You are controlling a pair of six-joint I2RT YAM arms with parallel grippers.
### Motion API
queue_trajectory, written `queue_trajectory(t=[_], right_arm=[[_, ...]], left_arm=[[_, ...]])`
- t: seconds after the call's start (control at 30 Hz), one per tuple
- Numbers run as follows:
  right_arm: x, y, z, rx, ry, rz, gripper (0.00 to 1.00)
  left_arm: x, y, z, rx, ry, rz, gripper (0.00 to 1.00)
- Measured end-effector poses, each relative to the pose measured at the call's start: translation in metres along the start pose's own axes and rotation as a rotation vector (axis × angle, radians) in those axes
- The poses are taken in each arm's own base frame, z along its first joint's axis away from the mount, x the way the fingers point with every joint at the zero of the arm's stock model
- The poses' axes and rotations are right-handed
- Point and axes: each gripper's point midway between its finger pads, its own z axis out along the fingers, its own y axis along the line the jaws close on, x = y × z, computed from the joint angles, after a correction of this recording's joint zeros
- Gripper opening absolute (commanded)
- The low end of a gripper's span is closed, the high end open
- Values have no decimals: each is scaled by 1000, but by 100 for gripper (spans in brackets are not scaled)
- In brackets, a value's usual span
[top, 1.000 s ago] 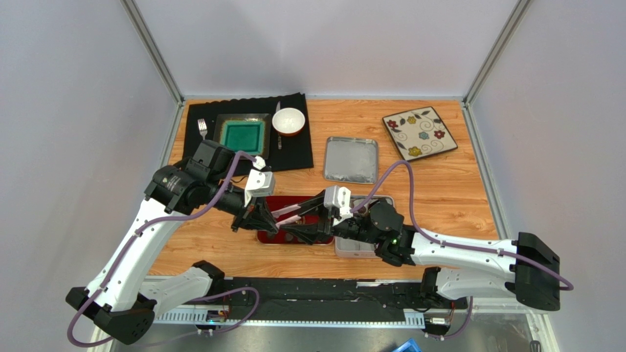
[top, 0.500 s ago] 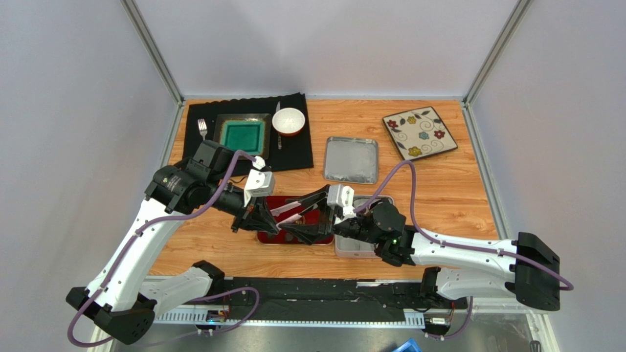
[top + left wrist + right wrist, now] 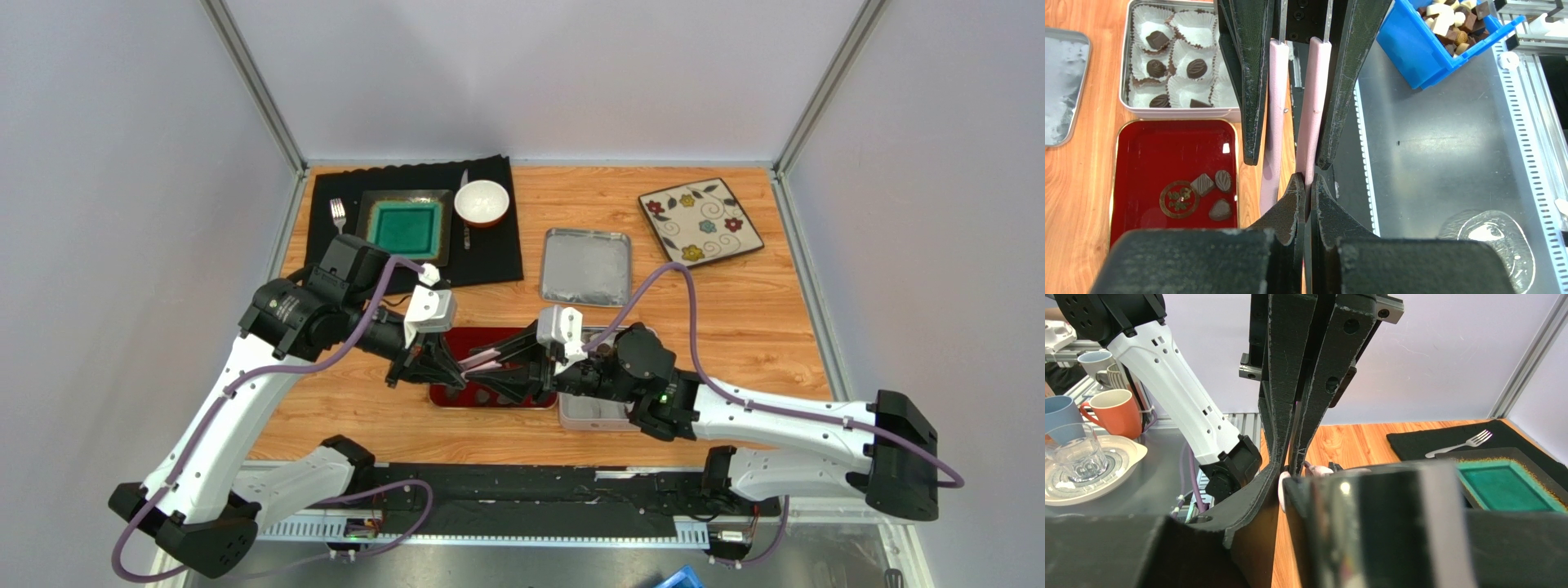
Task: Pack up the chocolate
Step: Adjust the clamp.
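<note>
**Both grippers on the tongs above the tray**

By the desk's (image 3: 736,331) near edge, the right gripper clamps pink tongs (image 3: 1316,110) and the left gripper pinches one tong tip. Below, three chocolate pieces (image 3: 1203,184) lie on the red tray (image 3: 1168,153). Five more sit in paper cups (image 3: 1146,15) inside the adjoining tin (image 3: 1123,79).

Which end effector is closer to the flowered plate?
Right. The right end effector hangs over the middle of the red tray, on the side toward the plate; the left end effector is over the tray's left part, farther off.
</note>
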Motion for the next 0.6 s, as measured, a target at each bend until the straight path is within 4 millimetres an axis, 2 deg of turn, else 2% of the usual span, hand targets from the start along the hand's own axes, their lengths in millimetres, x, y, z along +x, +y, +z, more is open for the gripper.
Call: queue_trajectory(t=[0.1, 0.27, 0.4, 0.6], right_arm=[[-2, 0, 0, -4, 22, -5, 16], [-5, 1, -3, -6, 52, -16, 0], [-7, -3, -8, 19, 70, -31, 0], [-3, -18, -30, 111, 145, -84, 0]], left_arm=[[-1, 0, 0, 1, -4, 5, 0], [-4, 0, 0, 3, -19, 25, 0], [-7, 7, 1, -22, -21, 36, 15], [-5, 33, 2, -161, -2, 28, 20]])
